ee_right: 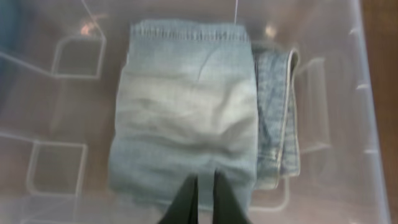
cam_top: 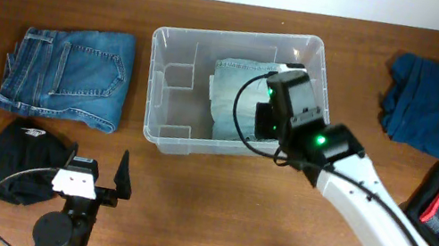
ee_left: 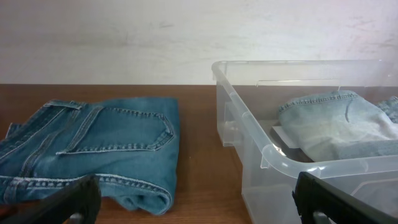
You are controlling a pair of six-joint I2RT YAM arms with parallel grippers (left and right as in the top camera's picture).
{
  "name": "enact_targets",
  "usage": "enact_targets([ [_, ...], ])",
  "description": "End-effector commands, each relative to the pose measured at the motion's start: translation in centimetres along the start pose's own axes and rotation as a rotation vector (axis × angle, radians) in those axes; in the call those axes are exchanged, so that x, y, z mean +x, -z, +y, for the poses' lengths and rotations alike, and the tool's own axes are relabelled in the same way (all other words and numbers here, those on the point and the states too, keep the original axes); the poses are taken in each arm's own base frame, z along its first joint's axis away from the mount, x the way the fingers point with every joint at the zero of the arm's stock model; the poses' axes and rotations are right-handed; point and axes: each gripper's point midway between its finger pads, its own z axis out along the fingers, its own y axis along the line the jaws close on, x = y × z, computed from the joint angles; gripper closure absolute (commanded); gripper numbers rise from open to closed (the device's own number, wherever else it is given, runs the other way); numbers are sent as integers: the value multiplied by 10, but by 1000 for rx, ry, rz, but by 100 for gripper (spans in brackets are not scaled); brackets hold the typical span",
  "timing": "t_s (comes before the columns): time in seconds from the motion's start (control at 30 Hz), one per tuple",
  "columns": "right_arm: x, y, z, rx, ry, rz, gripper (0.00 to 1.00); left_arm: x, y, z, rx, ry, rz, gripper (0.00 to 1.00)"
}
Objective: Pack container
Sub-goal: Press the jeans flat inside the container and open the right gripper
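Two grippers: the right gripper [ee_right: 200,180], jaws closed, hangs over the clear rectangular plastic container [cam_top: 150,84] at the middle of the tabletop [cam_top: 227,233], tips above the near short edge of the folded pale-blue denim garment [ee_right: 186,112]; the left gripper [cam_top: 97,165], spread wide, sits outside, well apart.

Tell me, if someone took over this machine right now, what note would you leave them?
Left gripper: open, empty, beside the container.
Right gripper: shut, tips above the light jeans inside the container, not touching them.
Done: light jeans are in.
Left: blue jeans, black garment and dark blue garment lie on the table, outside.
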Motion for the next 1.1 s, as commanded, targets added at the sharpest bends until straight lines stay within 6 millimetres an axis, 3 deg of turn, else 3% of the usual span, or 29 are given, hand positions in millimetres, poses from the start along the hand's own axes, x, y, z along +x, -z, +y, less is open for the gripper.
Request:
enact_targets([
  [0.0,-30,11,-7,-42,-20,16,96,1,0,0,4,-15,-2,1],
  [0.17,-37,1,-17,-77,-49,127,96,1,0,0,4,-15,-2,1],
  [0.33,-34,-29,-14,-95,-37,199,96,1,0,0,4,-15,-2,1],
  [0.6,8,-97,-17,-58,-35,371,96,1,0,0,4,-15,-2,1],
  [0.83,60,-146,-26,-17,-45,546,96,1,0,0,4,-15,-2,1],
  [0.93,79,-160,-28,-5,-43,606,96,1,0,0,5,-15,-2,1],
  [1.07,78,-162,-28,-6,-42,600,96,1,0,0,4,-15,-2,1],
])
